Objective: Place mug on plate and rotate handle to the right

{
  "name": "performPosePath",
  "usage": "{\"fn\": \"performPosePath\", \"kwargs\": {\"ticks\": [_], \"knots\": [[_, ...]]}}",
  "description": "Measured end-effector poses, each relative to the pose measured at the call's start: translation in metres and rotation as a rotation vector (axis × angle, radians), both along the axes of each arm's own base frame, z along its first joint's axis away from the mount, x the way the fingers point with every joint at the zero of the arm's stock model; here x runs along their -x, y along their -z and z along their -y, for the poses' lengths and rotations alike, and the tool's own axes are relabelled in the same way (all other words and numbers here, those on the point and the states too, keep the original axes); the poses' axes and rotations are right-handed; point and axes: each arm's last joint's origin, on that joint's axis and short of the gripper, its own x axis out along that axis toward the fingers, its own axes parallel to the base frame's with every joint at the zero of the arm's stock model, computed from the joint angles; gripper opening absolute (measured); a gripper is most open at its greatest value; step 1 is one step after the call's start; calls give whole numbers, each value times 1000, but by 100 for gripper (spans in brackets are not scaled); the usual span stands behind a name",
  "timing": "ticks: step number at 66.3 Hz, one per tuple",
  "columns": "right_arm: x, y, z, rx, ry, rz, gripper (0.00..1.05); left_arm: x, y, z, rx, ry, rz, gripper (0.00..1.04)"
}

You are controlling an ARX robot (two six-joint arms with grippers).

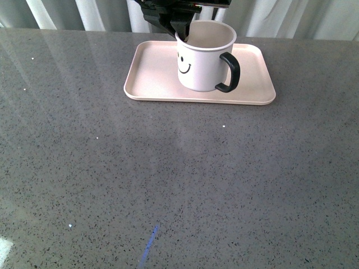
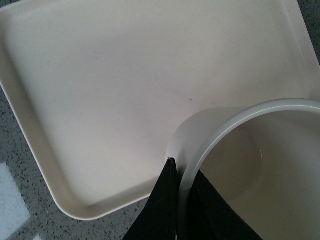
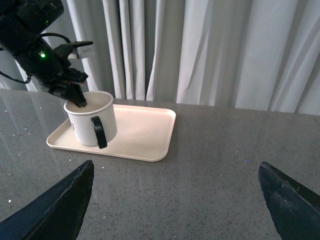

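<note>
left gripper (image 2: 184, 200): clamping mug (image 1: 202, 64) rim.
mug: held above plate (image 1: 151, 78), below left gripper.
handle (image 1: 231, 72): pointing away from it.
right gripper (image 3: 175, 165): gaping, empty.

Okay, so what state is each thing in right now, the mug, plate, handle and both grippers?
mug: upright, held above the plate.
handle: pointing right.
plate: flat on the table, empty.
left gripper: shut on the mug's rim.
right gripper: open, empty, away from the plate.
</note>
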Motion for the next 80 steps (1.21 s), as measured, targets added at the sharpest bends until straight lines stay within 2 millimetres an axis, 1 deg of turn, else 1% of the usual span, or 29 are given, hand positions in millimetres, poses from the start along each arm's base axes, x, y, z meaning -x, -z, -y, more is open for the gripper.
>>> {"fn": "performPosePath", "kwargs": {"ticks": [4,12,27,34,44,50,57,73,80], "knots": [[0,0,0,0,0,0,96,-9,3,4,0,-8,-5,2],[0,0,0,0,0,0,96,-20,10,9,-6,-20,-21,2],[0,0,0,0,0,0,96,-27,29,12,-16,-43,-49,2],[0,0,0,0,0,0,96,-28,30,13,-9,-50,-42,2],[0,0,0,0,0,0,96,-30,21,13,13,-64,-6,2],[0,0,0,0,0,0,96,-31,18,14,19,-65,5,2],[0,0,0,0,0,0,96,-31,20,14,16,-66,2,2],[0,0,0,0,0,0,96,-32,35,14,1,-69,-21,2],[0,0,0,0,0,0,96,-32,38,14,-2,-69,-25,2]]}}
